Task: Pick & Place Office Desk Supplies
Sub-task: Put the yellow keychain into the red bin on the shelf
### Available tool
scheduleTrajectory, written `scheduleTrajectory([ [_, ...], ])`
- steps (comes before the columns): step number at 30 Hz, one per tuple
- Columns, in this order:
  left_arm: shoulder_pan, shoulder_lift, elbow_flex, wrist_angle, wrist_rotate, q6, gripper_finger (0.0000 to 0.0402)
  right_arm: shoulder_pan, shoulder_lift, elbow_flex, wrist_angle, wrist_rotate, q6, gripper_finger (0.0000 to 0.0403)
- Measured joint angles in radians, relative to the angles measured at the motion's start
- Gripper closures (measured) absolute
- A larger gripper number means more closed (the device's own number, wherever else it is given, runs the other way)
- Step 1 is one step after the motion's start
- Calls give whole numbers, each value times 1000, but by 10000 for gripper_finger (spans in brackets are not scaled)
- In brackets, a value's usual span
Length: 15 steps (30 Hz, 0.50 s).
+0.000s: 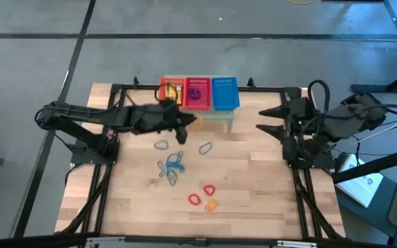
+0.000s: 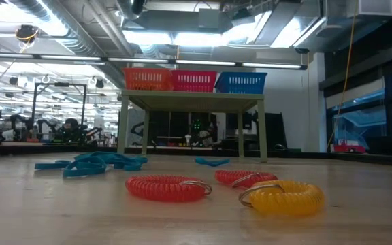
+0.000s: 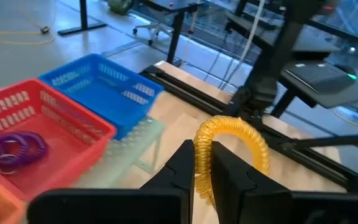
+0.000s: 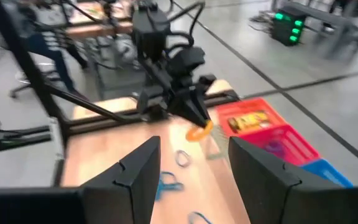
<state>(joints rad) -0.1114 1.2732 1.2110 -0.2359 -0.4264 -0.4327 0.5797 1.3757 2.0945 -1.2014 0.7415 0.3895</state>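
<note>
Now, left claw (image 3: 202, 163): fingers clamped on a yellow-orange coil loop (image 3: 234, 144); held in the air just beside the small stand, off the orange basket's 4 o'clock corner in the high view.
Held loop: seen from the right wrist view as an orange ring (image 4: 199, 132) hanging at the left claw's tip, clear of the bench.
Right claw (image 4: 191, 163): fingers wide apart, nothing between them; moving at the bench's 3 o'clock edge, well apart from the loops.
Baskets: orange basket (image 1: 172, 90), red basket (image 1: 198, 93), blue basket (image 1: 225, 94) in a row, touching, on a pale stand (image 2: 190, 102) at the bench's 12 o'clock side.
Orange basket contents: small yellow-orange pieces (image 4: 248, 121) inside.
Red basket contents: purple coil loops (image 3: 12, 149) lying on its floor.
Blue basket contents: none.
Blue loops on bench: one (image 1: 161, 145) near centre, one (image 1: 205, 147) at its 3 o'clock, a tangled cluster (image 1: 172, 168) just toward 6 o'clock of them.
Red loops on bench: two, (image 1: 208, 189) and (image 1: 194, 199), near each other toward 6 o'clock of the blue cluster.
Orange loop on bench: one (image 1: 211, 204) just beside the red pair, on their 5 o'clock side.
Low view: red coil (image 2: 167, 188) and yellow coil (image 2: 286, 197) lie flat at front, blue ones behind.
Bench (image 1: 260, 186): light wood planks, dark frame around it.
</note>
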Motion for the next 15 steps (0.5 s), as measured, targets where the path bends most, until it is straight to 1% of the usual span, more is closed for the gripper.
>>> scheduleTrajectory([
  [3, 78, 0, 0, 1, 59, 20, 371, 0, 1, 0, -32, 25, 45, 210],
  [6, 164, 0, 0, 0, 126, 37, 370, 0, 1, 0, -33, 7, 59, 210],
  [10, 282, 0, 0, 3, 244, 76, 371, 29, -5, -28, -31, 26, 74, 211],
  [12, 328, 9, 0, 16, 293, 87, 372, 70, -22, -82, -31, 101, 77, 211],
  [15, 383, 11, -1, 34, 365, 115, 371, 136, -85, -210, -28, 226, 176, 211],
])
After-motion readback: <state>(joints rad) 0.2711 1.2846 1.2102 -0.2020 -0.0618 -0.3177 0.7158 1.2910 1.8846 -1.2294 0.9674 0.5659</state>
